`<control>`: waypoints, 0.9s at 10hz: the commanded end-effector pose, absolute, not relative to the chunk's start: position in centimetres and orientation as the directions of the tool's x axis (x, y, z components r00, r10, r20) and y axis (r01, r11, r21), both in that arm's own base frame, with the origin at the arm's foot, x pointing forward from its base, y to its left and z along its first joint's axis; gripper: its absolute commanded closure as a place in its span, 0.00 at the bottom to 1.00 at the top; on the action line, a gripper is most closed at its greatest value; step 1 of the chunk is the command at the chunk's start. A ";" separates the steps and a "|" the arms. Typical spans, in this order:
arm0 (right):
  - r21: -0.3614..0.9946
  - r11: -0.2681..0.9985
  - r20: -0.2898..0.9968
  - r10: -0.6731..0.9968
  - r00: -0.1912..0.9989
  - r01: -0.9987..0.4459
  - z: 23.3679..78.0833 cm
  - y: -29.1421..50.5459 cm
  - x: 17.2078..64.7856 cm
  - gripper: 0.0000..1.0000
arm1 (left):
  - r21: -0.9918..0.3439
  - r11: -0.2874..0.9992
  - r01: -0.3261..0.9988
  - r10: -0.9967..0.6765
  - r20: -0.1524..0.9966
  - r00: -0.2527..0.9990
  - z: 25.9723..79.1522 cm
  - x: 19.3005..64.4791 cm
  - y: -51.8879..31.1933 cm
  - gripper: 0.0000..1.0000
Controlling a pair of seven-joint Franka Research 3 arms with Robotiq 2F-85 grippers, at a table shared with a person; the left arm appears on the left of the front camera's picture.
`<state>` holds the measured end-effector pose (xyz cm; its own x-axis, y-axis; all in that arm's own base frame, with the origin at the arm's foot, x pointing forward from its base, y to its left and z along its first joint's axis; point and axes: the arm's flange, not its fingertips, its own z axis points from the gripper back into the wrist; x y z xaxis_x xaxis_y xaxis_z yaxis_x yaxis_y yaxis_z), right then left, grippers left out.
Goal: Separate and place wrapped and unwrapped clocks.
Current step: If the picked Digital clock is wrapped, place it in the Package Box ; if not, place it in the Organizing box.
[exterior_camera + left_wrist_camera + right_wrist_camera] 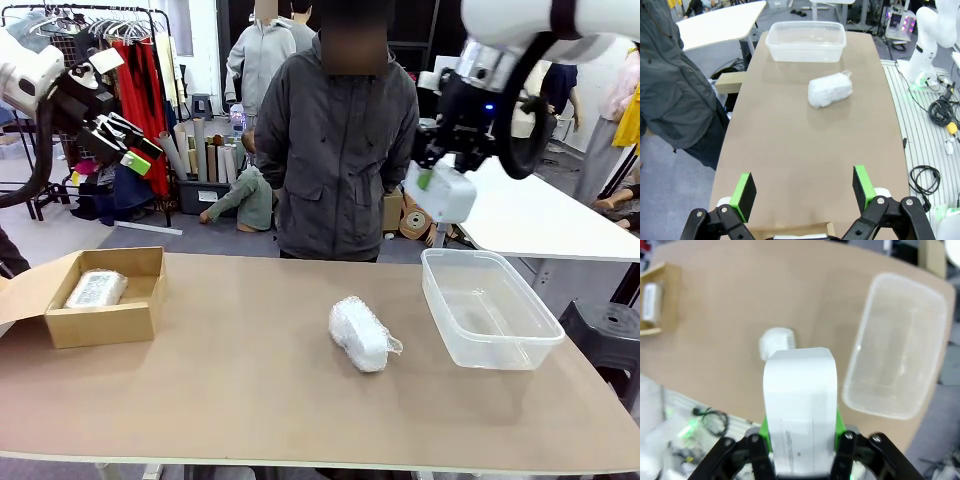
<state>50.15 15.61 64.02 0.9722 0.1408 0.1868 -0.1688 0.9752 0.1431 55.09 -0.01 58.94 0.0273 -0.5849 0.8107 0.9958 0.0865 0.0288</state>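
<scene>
Right tool (437,185): clamped on the bare clock (447,195) and raised well off the desk (230,390). In the front view it sits up by the far left corner of the clear tub (500,355).

Bare clock: a smooth white block with rounded corners and no wrapping. In the right wrist view it stands upright between the green pads (838,426). There is a faint printed panel on its lower face (too blurred to read).

Left tool (804,187): jaws spread wide with nothing between them. It hangs high at the desk's left end, over the cardboard box (95,325).

First wrapped clock (96,289): lies flat inside the open cardboard box, flap folded out to the left. It is an oblong bundle in whitish clear bubble wrap, with something pale showing dimly through.

Second wrapped clock (360,333): lies on the bare desk about mid-width, a little toward the tub but apart from it. It is lumpy and oblong in the same whitish wrap, with a loose crinkled tail of plastic at the end nearer the tub.

Clear tub: rectangular, see-through, on the desk's right side, nothing in it.

Person (340,150): in a dark grey jacket, standing at the far edge of the desk, roughly centred.
</scene>
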 end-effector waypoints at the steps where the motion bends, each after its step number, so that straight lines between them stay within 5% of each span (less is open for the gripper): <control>1: 0.144 0.981 0.152 0.109 0.982 -0.131 63.6 12.5 48.4 1.00 | 0.032 0.078 0.996 -0.583 0.813 0.020 59.0 54.9 0.1 0.00; 6: 0.130 0.990 0.296 0.010 0.955 -0.051 61.5 9.2 48.2 1.00 | 0.032 0.078 0.996 -0.583 0.813 0.020 59.0 54.9 0.1 0.00; 9: 0.102 0.994 0.202 0.030 0.979 -0.051 62.4 8.9 48.8 1.00 | 0.032 0.078 0.996 -0.583 0.813 0.020 59.0 54.9 0.1 0.00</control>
